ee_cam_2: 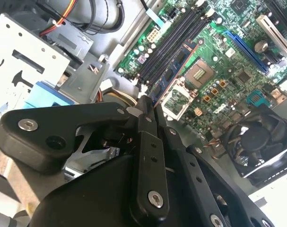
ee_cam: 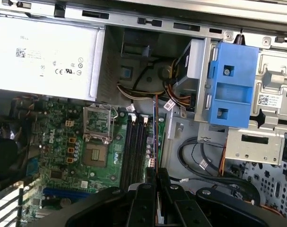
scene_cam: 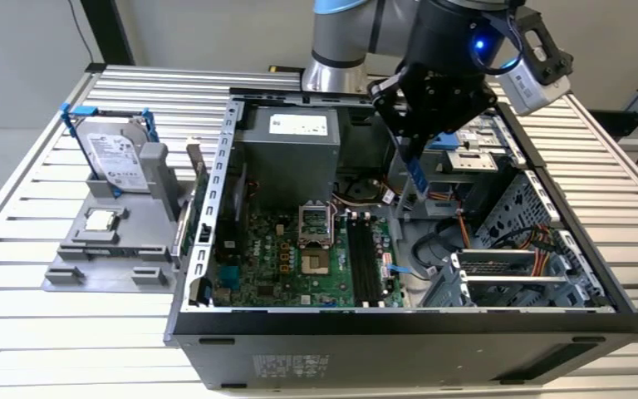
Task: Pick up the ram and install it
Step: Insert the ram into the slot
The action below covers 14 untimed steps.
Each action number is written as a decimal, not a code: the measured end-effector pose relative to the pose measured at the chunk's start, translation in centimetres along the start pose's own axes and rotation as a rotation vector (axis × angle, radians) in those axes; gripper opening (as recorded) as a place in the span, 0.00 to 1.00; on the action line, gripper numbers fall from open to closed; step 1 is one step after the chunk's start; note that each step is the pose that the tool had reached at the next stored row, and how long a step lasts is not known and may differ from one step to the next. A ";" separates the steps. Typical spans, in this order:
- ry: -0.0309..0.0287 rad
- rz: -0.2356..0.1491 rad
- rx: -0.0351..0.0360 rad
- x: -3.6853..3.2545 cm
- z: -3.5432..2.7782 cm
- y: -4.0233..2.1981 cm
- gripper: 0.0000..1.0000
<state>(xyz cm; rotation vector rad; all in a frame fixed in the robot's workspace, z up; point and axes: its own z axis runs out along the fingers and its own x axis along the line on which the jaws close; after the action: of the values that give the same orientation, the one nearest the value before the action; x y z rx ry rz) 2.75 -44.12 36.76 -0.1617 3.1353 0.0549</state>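
Blue-green ram [scene_cam: 418, 181] hangs clamped in the closed jaws of our gripper [scene_cam: 412, 143] above the black memory slots [scene_cam: 365, 258] (picked up, we judge, but not yet seated).

Open PC case [scene_cam: 408, 349], HDD [scene_cam: 114, 158], CPU [scene_cam: 100, 220]

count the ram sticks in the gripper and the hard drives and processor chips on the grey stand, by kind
ram stick, held in the gripper: 1
hard drive, on the grey stand: 1
processor chip, on the same stand: 1
total: 3
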 end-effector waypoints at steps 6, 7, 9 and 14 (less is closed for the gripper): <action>-0.0001 0.001 -0.0001 -0.04 0.20 -0.52 0.00; -0.0002 0.005 0.0001 -0.04 0.23 -0.55 0.00; -0.0007 0.019 0.0001 -0.04 0.29 -0.62 0.00; -0.0015 0.048 0.0007 -0.03 0.41 -0.71 0.00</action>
<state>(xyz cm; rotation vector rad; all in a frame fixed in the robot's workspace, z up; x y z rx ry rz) 2.85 -44.81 36.33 -0.0864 3.1376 0.0540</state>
